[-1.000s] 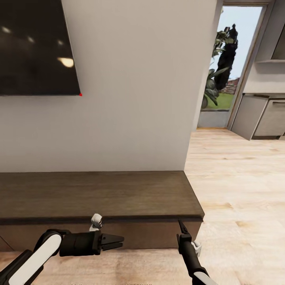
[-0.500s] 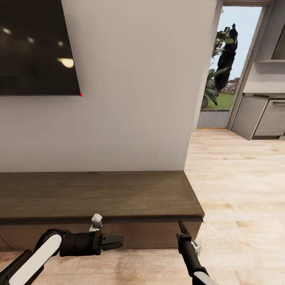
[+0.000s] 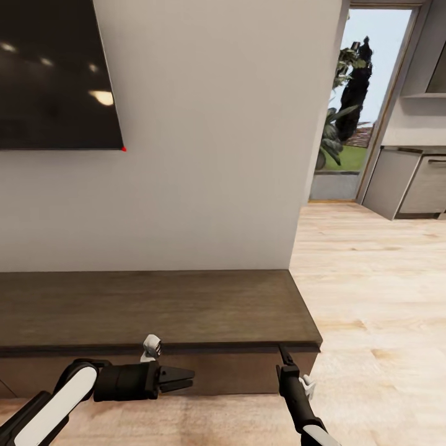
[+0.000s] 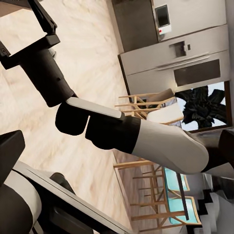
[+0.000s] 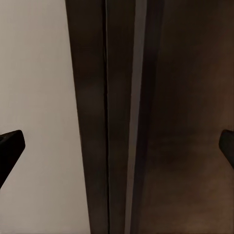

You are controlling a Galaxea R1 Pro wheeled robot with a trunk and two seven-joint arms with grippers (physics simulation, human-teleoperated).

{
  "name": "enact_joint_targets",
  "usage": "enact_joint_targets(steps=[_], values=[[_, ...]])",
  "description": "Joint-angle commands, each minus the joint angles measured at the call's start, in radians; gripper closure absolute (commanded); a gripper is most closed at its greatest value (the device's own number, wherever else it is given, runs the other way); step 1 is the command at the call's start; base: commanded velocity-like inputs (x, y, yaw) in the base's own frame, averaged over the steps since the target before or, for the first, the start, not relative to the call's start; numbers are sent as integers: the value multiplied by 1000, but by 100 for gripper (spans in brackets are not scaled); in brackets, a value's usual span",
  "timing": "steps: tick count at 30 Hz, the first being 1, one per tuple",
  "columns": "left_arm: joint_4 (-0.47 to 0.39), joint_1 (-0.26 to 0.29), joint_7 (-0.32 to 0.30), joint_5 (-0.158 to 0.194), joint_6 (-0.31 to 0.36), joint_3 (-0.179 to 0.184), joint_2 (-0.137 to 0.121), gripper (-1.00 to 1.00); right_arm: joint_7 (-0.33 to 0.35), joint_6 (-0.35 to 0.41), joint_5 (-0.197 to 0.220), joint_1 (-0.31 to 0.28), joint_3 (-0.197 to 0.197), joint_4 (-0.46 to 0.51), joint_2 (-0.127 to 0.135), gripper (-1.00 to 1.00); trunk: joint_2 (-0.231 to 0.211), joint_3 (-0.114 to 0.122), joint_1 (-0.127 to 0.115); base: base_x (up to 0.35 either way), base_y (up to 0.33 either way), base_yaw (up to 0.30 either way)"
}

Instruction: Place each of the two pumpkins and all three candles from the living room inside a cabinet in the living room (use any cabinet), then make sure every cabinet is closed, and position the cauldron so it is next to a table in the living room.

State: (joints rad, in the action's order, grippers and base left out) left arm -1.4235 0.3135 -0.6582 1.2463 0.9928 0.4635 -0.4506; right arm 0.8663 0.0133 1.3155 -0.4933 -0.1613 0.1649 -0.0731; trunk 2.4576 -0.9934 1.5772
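Note:
The cabinet is a long low dark-brown unit against the white wall, and its top is bare. Its front looks flush, with no drawer pulled out. My left gripper hovers in front of the cabinet's front, pointing right, fingers wide open and empty. My right gripper points up at the top's front edge near the cabinet's right end. In the right wrist view the dark wood lies close between widely spread fingertips. The pumpkins, candles and cauldron are out of view.
A black TV hangs on the wall above the cabinet. Pale wood floor opens to the right toward a doorway with a plant and grey kitchen cupboards. The left wrist view catches my right arm and wooden chairs.
The whole picture has shifted a little, with the cabinet slightly lower and the TV edge further left, so the camera moved. Both arms hold the same pose.

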Motion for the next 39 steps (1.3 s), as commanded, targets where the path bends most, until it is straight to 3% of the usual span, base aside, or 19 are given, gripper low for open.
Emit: enact_joint_targets(steps=[1,9,18,39], values=[[1,1,-3,1,3,1,-1,-100,3,1,-4,-1,-7,-1,-1,-100,0,-1,0,6,0,0],[1,1,-4,1,3,1,-1,-100,3,-2,-3,-1,-7,-1,-1,-100,0,-1,0,1,0,0],[0,1,-3,1,3,1,0,-100,2,-4,-4,-1,-7,-1,-1,-100,42,-20,23,0,0,0],[1,1,-3,1,1,1,0,-100,2,-5,-4,-1,-6,-1,-1,-100,42,-20,23,37,0,0]])
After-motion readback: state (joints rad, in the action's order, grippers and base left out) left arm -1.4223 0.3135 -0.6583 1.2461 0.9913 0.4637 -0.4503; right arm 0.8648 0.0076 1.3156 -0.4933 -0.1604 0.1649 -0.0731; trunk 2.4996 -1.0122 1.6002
